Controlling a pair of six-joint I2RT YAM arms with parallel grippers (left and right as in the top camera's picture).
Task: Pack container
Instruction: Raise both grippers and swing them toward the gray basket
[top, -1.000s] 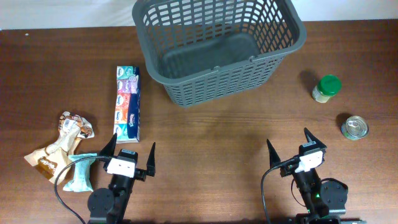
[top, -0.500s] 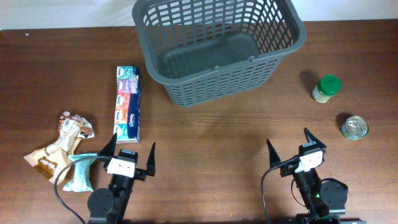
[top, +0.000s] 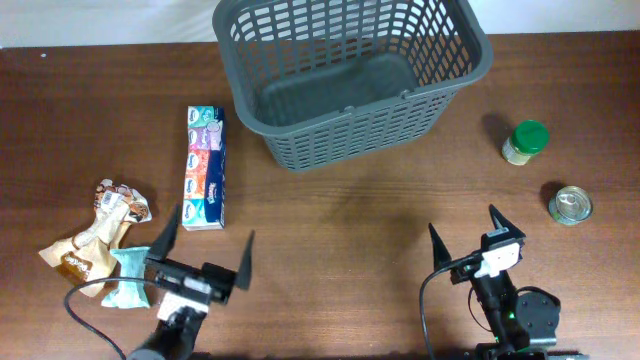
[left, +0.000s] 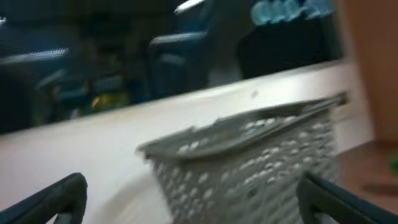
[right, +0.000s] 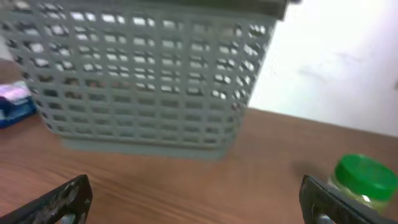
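The dark grey lattice basket (top: 350, 75) stands empty at the back middle of the table; it also shows in the left wrist view (left: 249, 162) and the right wrist view (right: 143, 74). My left gripper (top: 205, 245) is open and empty at the front left, raised and tilted upward. My right gripper (top: 465, 235) is open and empty at the front right. A tissue multipack (top: 205, 165) lies left of the basket. Snack packets (top: 100, 240) lie at the left edge.
A green-lidded jar (top: 525, 141) stands at the right, also in the right wrist view (right: 364, 177). A small metal tin can (top: 570, 205) sits below it. The table is brown wood.
My left gripper has lifted and tilted, its fingers shifting slightly left and toward the front. The right arm has not moved.
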